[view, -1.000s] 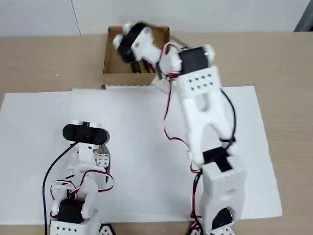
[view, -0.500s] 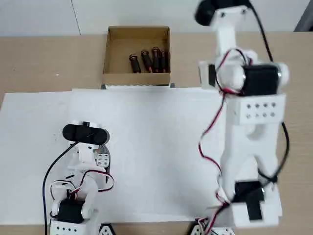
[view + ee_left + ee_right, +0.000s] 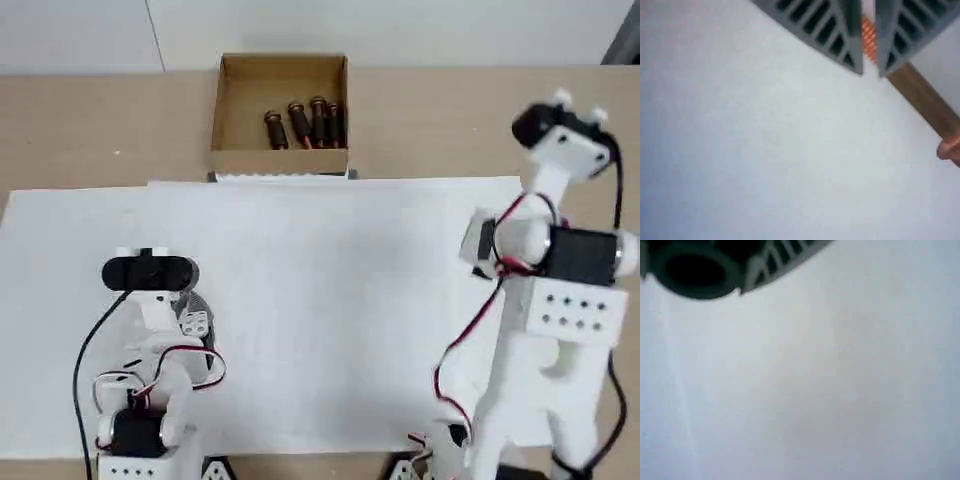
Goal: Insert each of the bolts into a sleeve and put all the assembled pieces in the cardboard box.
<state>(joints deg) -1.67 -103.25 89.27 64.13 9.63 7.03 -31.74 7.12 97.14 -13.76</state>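
Nearest, lower left of the high view: left arm [image 3: 150,340] folded low over its base, on the white paper sheet [image 3: 330,300]. Left gripper [image 3: 870,74] seen in its own wrist view, hanging above bare paper. Grey ribbed jaws drawn almost together, only a thin slit between the tips. An orange streak [image 3: 868,35] shows through the slit; what it is, cannot tell. Nothing seen clamped. A brown strip [image 3: 925,100] runs past the tips at the upper right of that view.

Lower right of the high view: right arm [image 3: 550,330] rising from its base along the paper's right edge. Right gripper [image 3: 565,135] is at the upper right of the frame, over the white paper, well apart from the box. Its wrist view gives a dark round part and a grey ribbed edge at the upper left, against a pale surface. Open or closed: cannot tell. Nothing seen in it.

Farthest, top centre of the high view: cardboard box [image 3: 283,160], open-topped, just beyond the paper's far edge. Four assembled pieces [image 3: 298,122] lie inside, side by side in a row, in the right half of the box, nearer its front wall. Left half of the box floor is bare cardboard.
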